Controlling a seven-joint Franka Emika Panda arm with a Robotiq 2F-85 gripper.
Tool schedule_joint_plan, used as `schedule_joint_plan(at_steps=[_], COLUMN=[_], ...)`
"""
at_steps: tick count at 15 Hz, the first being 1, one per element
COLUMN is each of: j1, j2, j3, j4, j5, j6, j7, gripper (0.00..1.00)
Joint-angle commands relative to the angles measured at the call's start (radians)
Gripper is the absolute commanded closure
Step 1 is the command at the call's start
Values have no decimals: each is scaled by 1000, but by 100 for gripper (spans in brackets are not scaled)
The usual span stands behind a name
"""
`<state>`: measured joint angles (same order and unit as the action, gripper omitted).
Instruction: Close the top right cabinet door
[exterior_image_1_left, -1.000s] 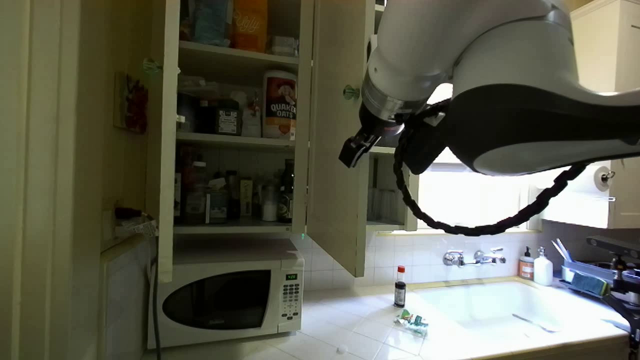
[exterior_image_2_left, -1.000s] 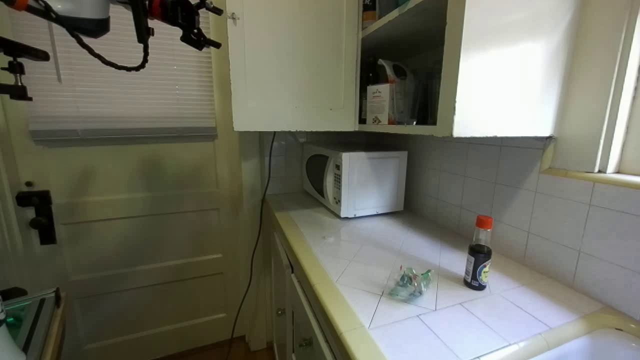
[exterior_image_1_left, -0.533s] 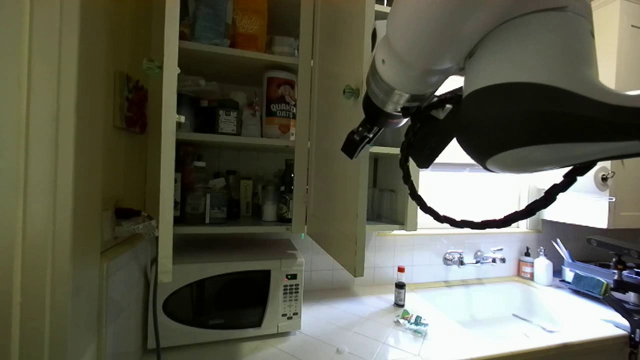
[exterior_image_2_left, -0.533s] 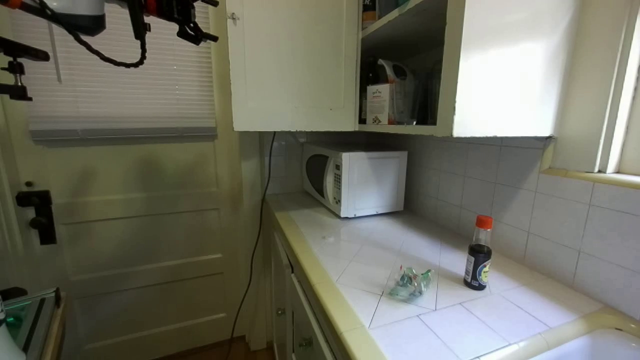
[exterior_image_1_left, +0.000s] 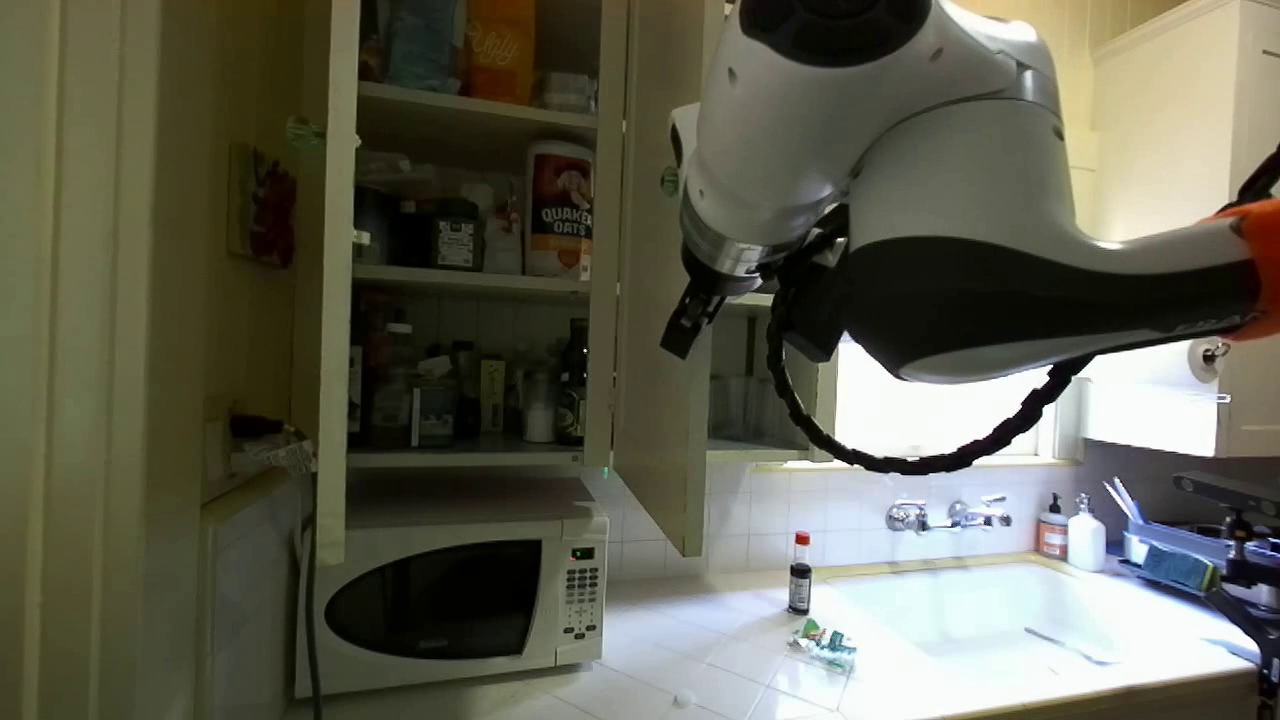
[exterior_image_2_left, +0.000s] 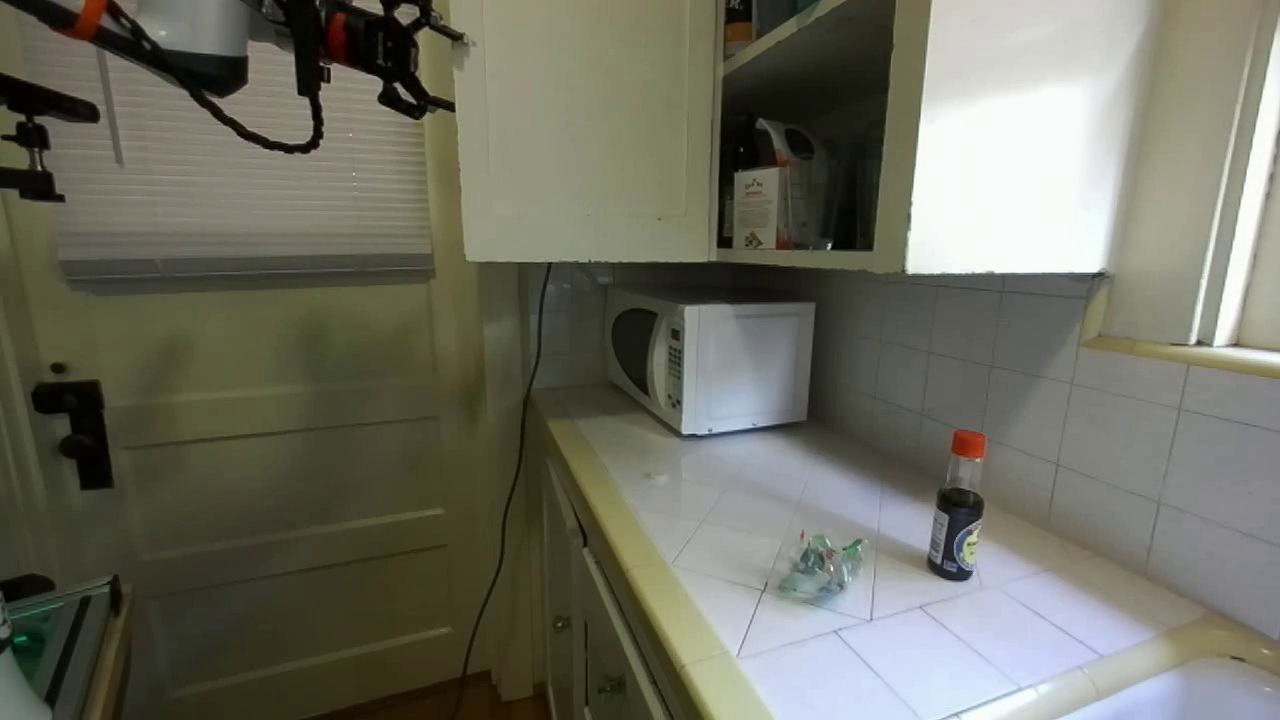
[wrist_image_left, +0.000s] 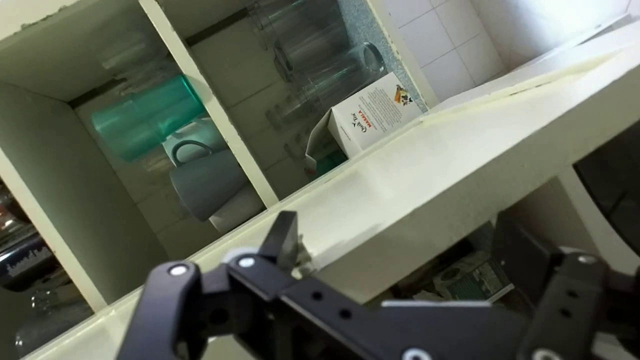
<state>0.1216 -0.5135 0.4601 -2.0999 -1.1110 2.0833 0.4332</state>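
Gripper (wrist_image_left: 400, 239) spread wide, astride edge of door (exterior_image_2_left: 590, 130) (one finger (wrist_image_left: 281, 234) on inner side). Risk: closing could pinch that finger against cabinet frame (exterior_image_2_left: 899, 150).

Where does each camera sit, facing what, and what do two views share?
Exterior view: opposite the microwave, facing the open top right cabinet door; Panda arm and jaws visible.
Exterior view: at the sink end, facing along the countertop; arm and jaws upper left.
Wrist view: on the wrist, facing the door's edge and tea box; open jaws show.
Both exterior views share the microwave, door and red-capped bottle.
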Motion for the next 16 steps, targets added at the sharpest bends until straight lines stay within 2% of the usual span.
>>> schedule_joint_plan(at_steps=[1, 6, 9, 14, 16], j1=[48, 105, 151, 208, 224], j2=[62, 53, 41, 46, 67], j3=[2, -5, -32, -19, -35], j4=[32, 3, -22, -31, -15], j5=[-60, -98, -94, -134, -142], j6=[-60, -83, -28, -22, 0], j7=[-54, -114, -161, -231, -272], gripper=[0, 0, 0, 0, 0])
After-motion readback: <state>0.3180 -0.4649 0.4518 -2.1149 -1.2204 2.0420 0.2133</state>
